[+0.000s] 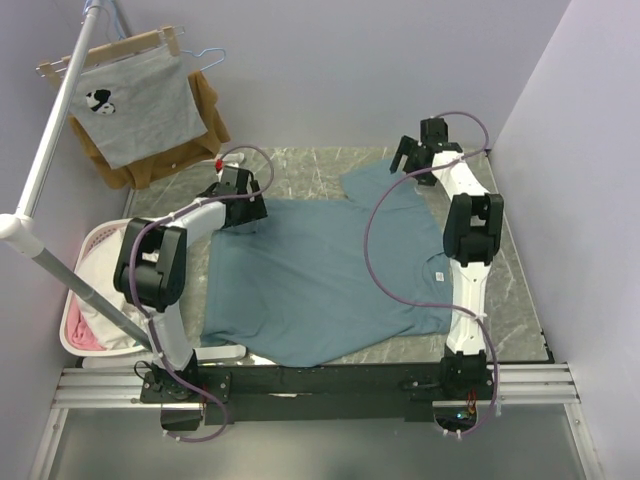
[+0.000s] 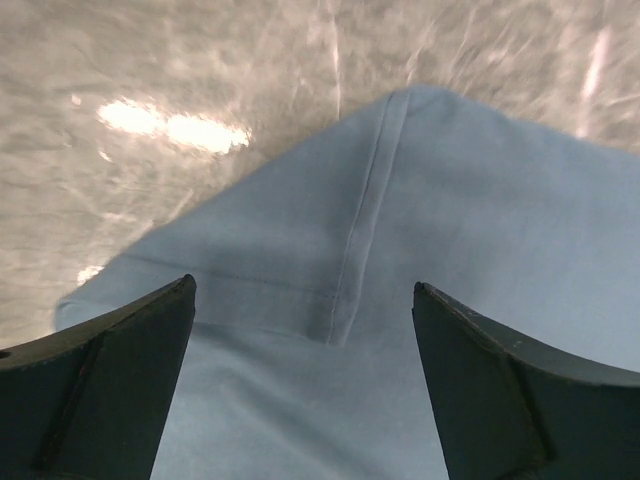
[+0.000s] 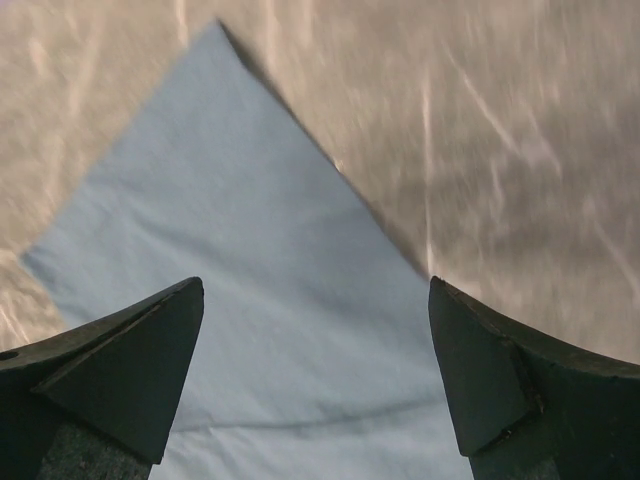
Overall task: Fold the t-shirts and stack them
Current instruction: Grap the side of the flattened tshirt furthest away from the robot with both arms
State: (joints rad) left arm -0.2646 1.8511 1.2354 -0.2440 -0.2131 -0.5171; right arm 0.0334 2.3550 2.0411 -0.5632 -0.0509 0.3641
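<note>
A large dusty teal-blue t-shirt [image 1: 320, 275] lies spread flat on the marbled table, a small neck label at its right side. My left gripper [image 1: 240, 212] is open over the shirt's far left corner; the left wrist view shows a hemmed seam [image 2: 365, 215] of the t-shirt [image 2: 420, 250] between the wide-apart fingers [image 2: 120, 370]. My right gripper [image 1: 412, 158] is open above the far right sleeve; the right wrist view shows a pointed corner of the t-shirt [image 3: 250, 250] between its fingers [image 3: 500, 370]. Neither holds anything.
A white laundry basket [image 1: 78, 300] with pale and pink cloth stands at the left. A grey printed shirt [image 1: 135, 105] and a brown garment [image 1: 210, 110] hang from a rack [image 1: 50, 150] at the back left. A wall runs along the right.
</note>
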